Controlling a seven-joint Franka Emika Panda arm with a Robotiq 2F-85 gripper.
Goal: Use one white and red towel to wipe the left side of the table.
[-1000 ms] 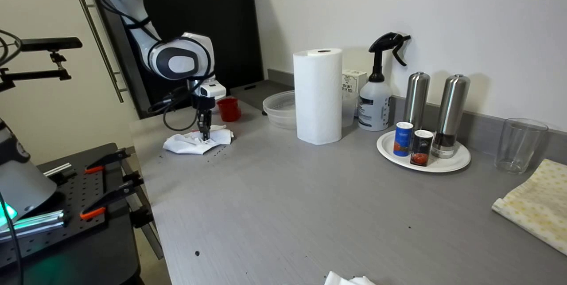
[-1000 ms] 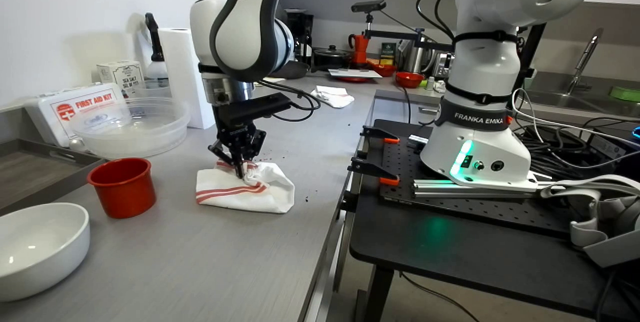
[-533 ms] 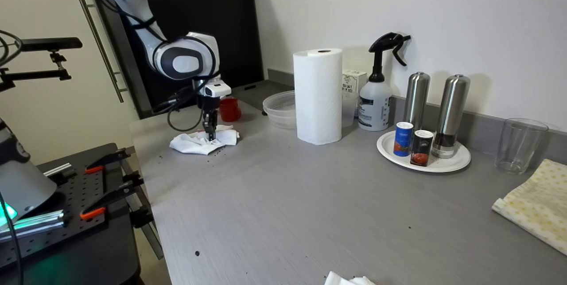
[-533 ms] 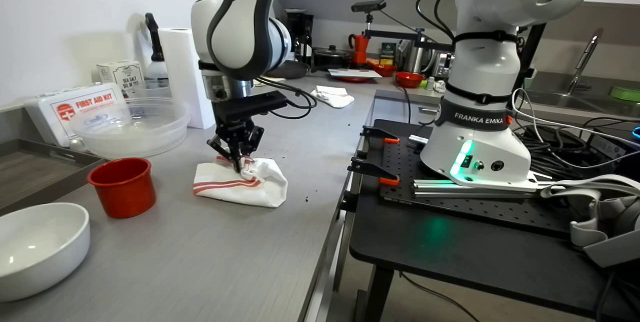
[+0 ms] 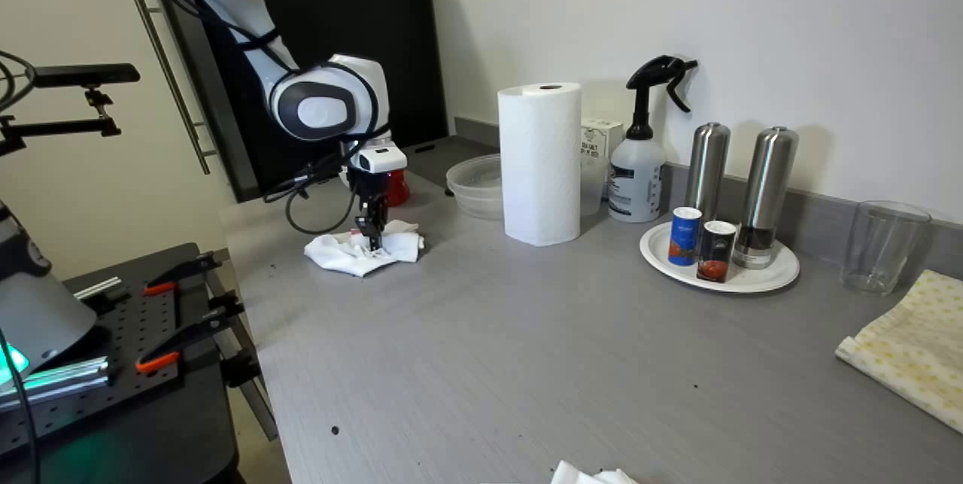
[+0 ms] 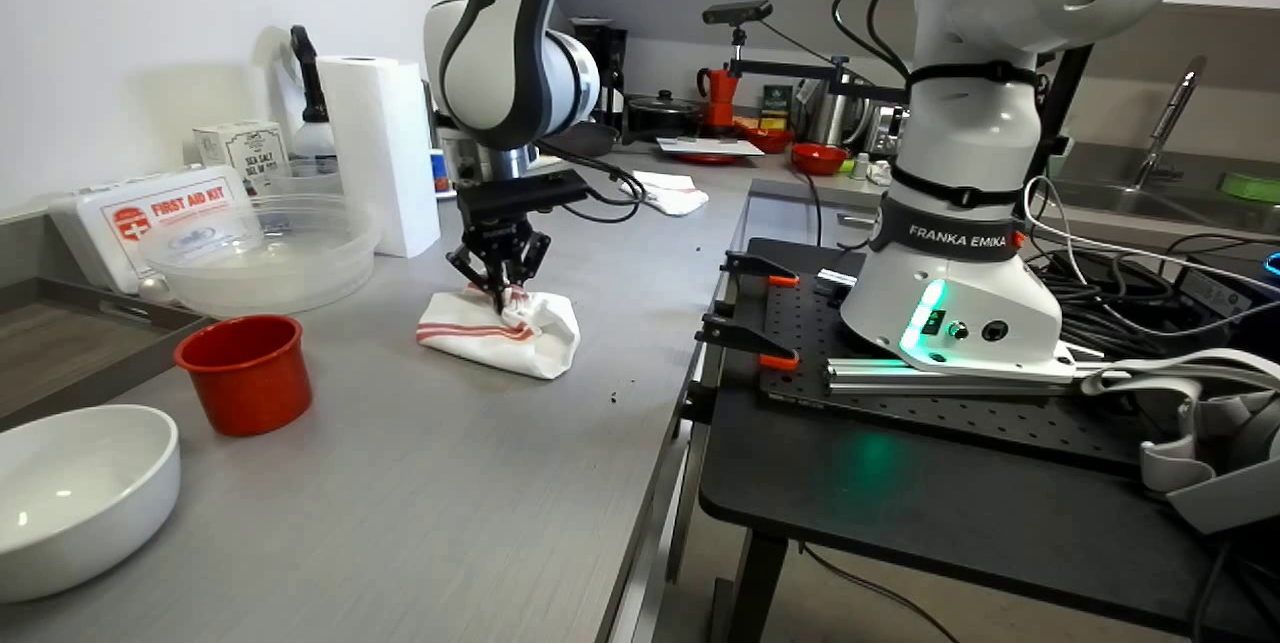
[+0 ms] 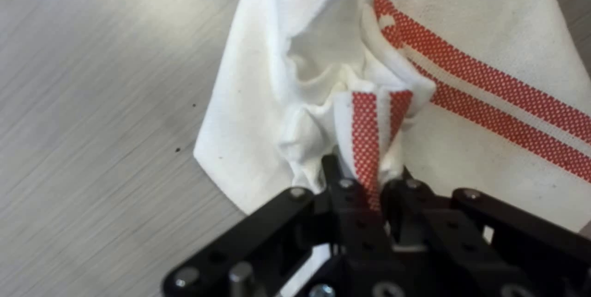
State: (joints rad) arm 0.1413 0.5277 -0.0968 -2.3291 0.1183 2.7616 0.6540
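A white towel with red stripes lies crumpled on the grey table (image 5: 489, 363). The towel shows in both exterior views (image 5: 338, 254) (image 6: 535, 348) and fills much of the wrist view (image 7: 249, 117). My gripper points down at the towel in both exterior views (image 5: 374, 245) (image 6: 500, 303). In the wrist view, the gripper's fingers (image 7: 364, 172) are closed on a bunched, striped fold of it. The fingertips are partly hidden in the cloth. The rest of the towel lies rumpled and folded on the table. Dark crumbs (image 7: 177, 150) lie beside the towel, and a few specks are on it.
A red cup (image 6: 245, 378), a white bowl (image 6: 85, 503) and a clear plastic tub (image 6: 265, 268) stand near the towel. A paper towel roll (image 5: 539, 168) and a spray bottle (image 5: 636, 179) stand along the wall. A second white towel (image 6: 668, 195) lies farther along the table.
My gripper has dragged the towel along the table, rightward and slightly nearer in one exterior view, farther from the camera in another. Crumbs formerly at its edge are now mostly covered.
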